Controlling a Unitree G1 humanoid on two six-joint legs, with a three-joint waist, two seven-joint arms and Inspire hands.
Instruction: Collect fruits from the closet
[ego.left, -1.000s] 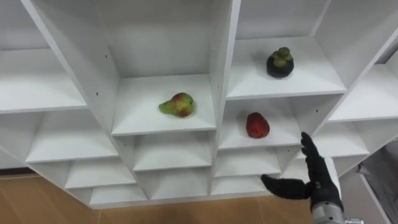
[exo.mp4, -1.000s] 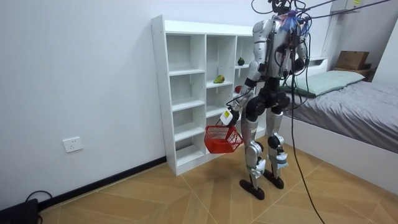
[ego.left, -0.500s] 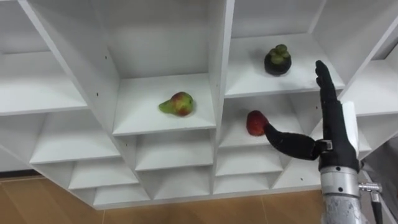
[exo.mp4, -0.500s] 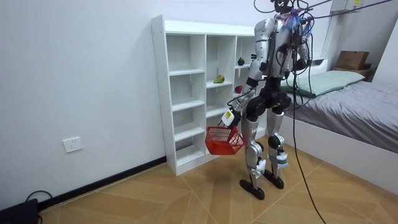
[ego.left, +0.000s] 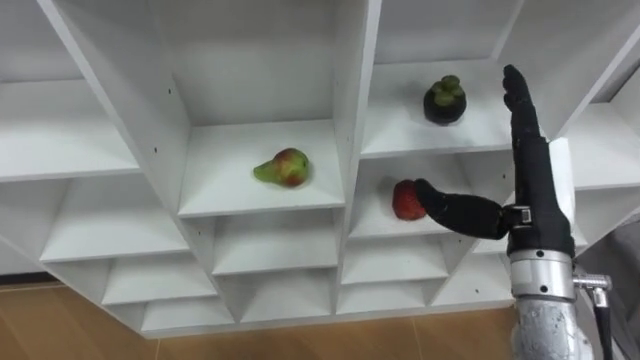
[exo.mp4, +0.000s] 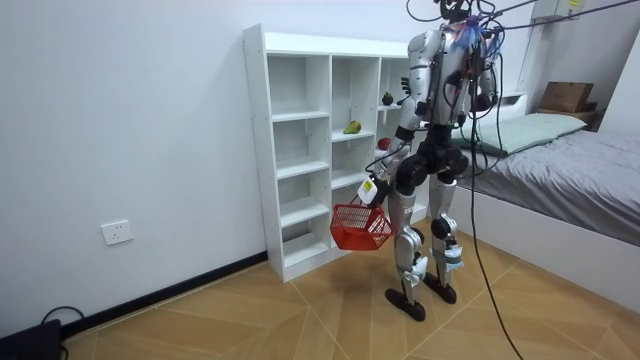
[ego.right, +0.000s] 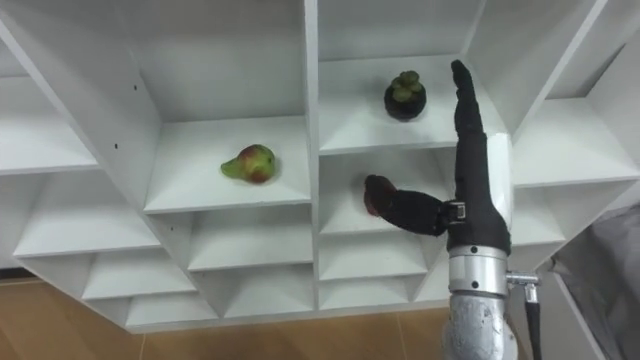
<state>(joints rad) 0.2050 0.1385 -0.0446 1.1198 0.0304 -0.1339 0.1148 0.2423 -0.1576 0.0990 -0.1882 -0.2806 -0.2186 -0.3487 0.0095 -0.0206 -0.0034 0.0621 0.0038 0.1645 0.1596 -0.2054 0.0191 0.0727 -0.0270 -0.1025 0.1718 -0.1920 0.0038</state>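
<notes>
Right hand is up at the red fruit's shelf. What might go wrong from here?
1. The right hand is open, thumb right by the red fruit; a nudge before the grip closes may roll it off the shelf.
2. Its straight fingers stand close to the dark fruit above and may knock it.
3. The red basket hangs low from the left hand, so a dropped fruit would likely miss it.

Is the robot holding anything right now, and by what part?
Yes: a red basket hangs from its left robot hand by the handle. The right robot hand is open, holding nothing.
</notes>
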